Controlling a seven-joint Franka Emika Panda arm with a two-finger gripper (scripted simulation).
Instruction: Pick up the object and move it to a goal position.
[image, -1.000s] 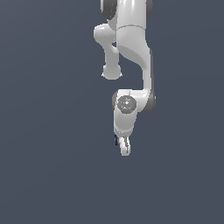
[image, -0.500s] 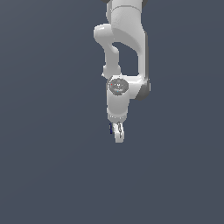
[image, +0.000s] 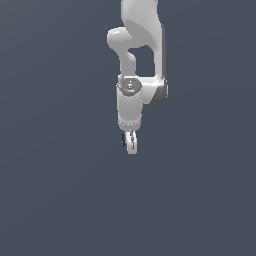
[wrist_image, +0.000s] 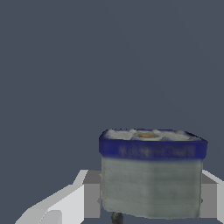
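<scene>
Arm (image: 140, 60): white, descending from the top of the exterior view, wrist pointed down. Gripper (image: 131, 145): pinched on the object (wrist_image: 151, 175), fingers (wrist_image: 65, 203) flanking both sides in the wrist view. Object: grey blocky body, dark blue rim, pale top with a small orange spot, black stub underneath; in the exterior view only a sliver of blue (image: 123, 140) at the fingertips. Held aloft against plain dark grey background (image: 50, 175).
</scene>
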